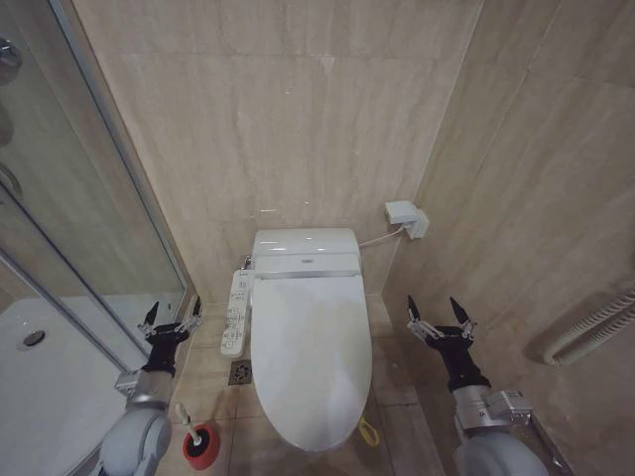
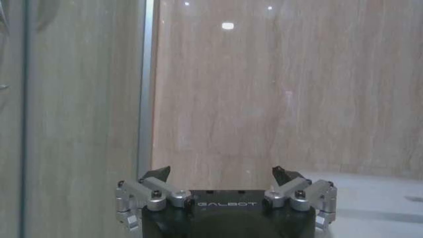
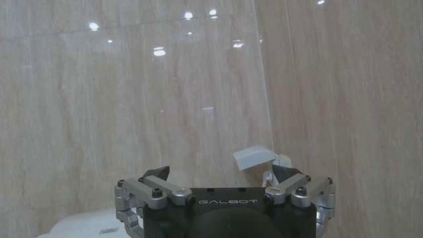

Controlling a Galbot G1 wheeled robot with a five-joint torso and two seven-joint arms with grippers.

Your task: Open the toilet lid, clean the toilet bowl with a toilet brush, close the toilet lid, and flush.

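Lid (image 1: 306,347) lies shut over the bowl (image 1: 349,434); brush (image 1: 189,421) stands in its red cup (image 1: 200,445); left gripper (image 1: 171,315) and right gripper (image 1: 439,313) flank it, fingers spread, empty.

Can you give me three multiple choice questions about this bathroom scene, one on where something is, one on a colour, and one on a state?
1. Where does the toilet brush stand?
A. On the floor to the robot's left of the toilet bowl
B. On the tank
C. In the right gripper

2. What colour is the brush's cup holder?
A. Blue
B. Red
C. Green

3. How is the toilet lid?
A. Raised against the tank
B. Removed
C. Down over the bowl

Answers: 1 A, the head view shows it on the tiles near the left gripper. 2 B, the cup is plainly red. 3 C, the lid lies flat and closed; the right gripper hangs open beside it.
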